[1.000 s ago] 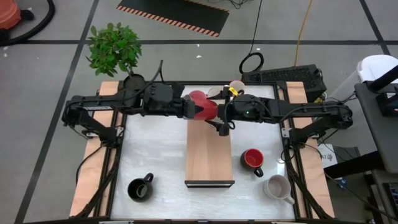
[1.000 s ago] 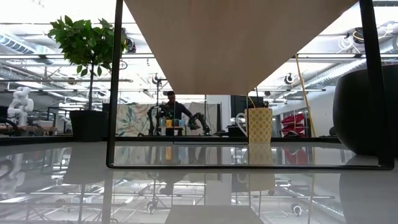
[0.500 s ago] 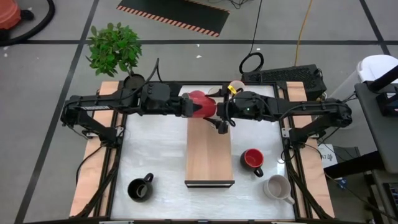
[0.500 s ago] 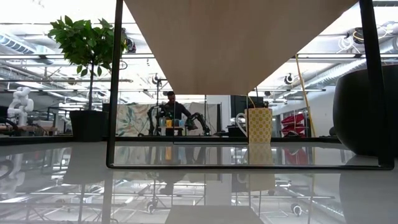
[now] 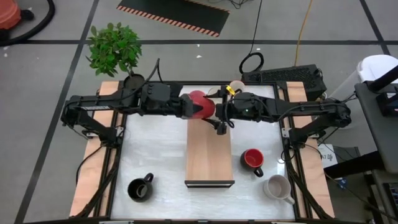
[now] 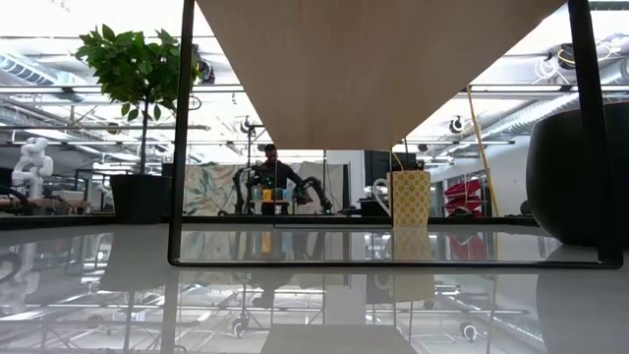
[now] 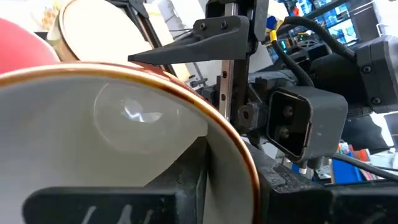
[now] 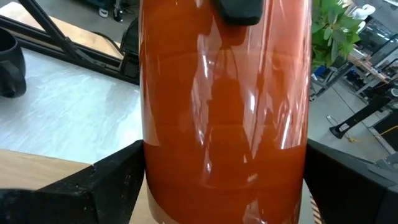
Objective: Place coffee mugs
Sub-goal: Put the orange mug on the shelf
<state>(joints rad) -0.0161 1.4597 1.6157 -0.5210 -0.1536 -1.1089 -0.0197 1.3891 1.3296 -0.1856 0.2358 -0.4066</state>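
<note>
A pink mug (image 5: 199,102) with a white inside hangs in the air over the far end of the wooden shelf (image 5: 209,155), lying on its side with its mouth toward the left arm. My left gripper (image 5: 189,107) reaches it from the table's left. My right gripper (image 5: 217,115) reaches it from the right, and the glossy wall (image 8: 224,124) fills its wrist view. On the table stand a red mug (image 5: 252,158), a black mug (image 5: 140,188) and a grey mug (image 5: 278,186). A yellow patterned mug (image 5: 236,86) sits at the far edge. The low view shows neither gripper. My left gripper holds the pink mug by its rim (image 7: 231,146), one finger inside the hollow and one outside (image 8: 242,9) on the wall. It comes level from the table's left. The mug is lifted clear. My right gripper has the mug's body between its two fingers (image 8: 118,180), which lie against opposite sides of the wall (image 8: 155,155), across the mug. It comes level from the table's right.
The wooden shelf stands on thin metal legs (image 6: 179,147) in the table's middle, a round cream thing on its far end. A plant pot (image 5: 134,79) stands at the far left corner. In the low view a yellow patterned mug (image 6: 408,197) shows at the far edge and a dark rounded thing (image 6: 580,177) at the right.
Both grippers and the pink mug between them have hardly moved. Nothing else has moved.
</note>
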